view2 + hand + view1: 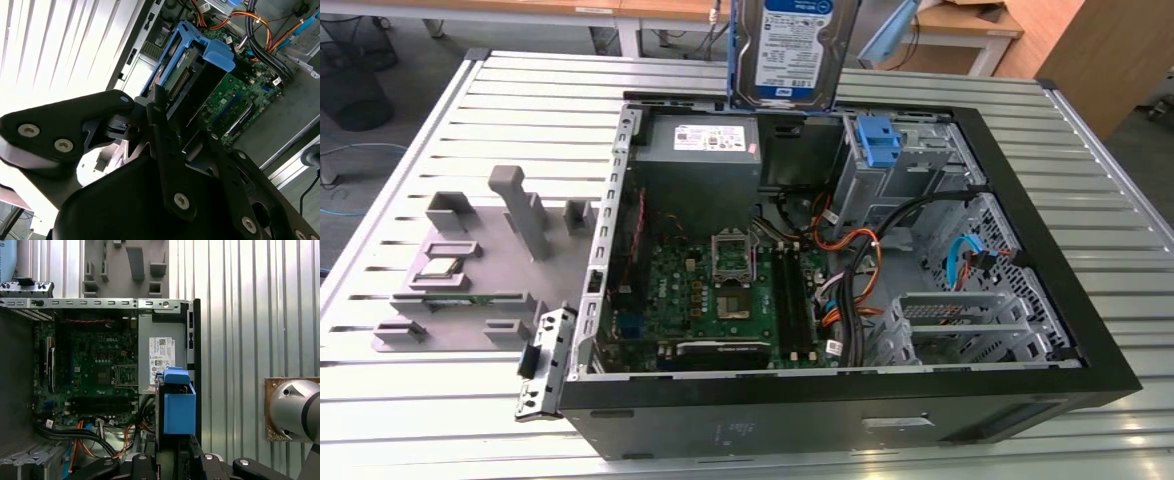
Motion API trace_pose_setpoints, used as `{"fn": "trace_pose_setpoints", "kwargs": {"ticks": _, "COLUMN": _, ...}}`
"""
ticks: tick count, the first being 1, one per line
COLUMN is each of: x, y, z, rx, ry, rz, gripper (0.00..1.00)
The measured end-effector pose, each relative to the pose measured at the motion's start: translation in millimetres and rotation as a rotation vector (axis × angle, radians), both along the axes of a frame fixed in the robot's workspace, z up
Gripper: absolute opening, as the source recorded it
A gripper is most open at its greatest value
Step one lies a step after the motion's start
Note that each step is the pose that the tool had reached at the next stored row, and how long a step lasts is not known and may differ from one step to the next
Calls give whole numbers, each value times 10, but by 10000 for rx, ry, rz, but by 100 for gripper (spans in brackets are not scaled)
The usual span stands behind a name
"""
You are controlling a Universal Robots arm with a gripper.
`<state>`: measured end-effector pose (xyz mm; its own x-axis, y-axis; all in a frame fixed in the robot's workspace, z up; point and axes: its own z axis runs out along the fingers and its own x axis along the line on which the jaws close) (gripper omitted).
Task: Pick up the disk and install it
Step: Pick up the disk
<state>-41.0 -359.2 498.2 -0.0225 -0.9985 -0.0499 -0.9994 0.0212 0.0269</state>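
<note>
Clamping the disk [176,407] by its two flat sides, the gripper [170,456] has its black fingers [159,107] pressed against the blue carrier frame, so the pick-up part of the job looks done and the carry toward the computer case [1067,330] is the step in hand. In the exterior view the disk hangs upright, label facing the camera, in the air above the case's back rim at about twelve o'clock, touching nothing below. Below and to the left of it sits the grey power supply [700,150], with the blue bracket [878,140] in its metal frame at about one o'clock, the green circuit board [720,290] at the centre, and an empty metal drive cage [947,315] at about four o'clock. Installing, as I judge it, calls for turning the carrier square to an open slot and keeping it clear of the loose orange and black cables [854,260] running through the middle. Out at nine o'clock, a grey holder plate [467,260] lies on the slatted table [454,400].
</note>
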Motion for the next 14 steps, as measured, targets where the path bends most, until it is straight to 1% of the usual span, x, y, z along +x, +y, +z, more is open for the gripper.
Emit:
{"fn": "trace_pose_setpoints", "kwargs": {"ticks": 4, "x": 7, "y": -20, "z": 0, "rx": 0, "ry": 1, "rz": -1, "gripper": 35}}
{"fn": "trace_pose_setpoints", "kwargs": {"ticks": 10, "x": 16, "y": -67, "z": 0, "rx": 0, "ry": 0, "rz": 0, "gripper": 35}}
{"fn": "trace_pose_setpoints", "kwargs": {"ticks": 14, "x": 20, "y": -84, "z": -1, "rx": 1, "ry": 0, "rz": -1, "gripper": 35}}
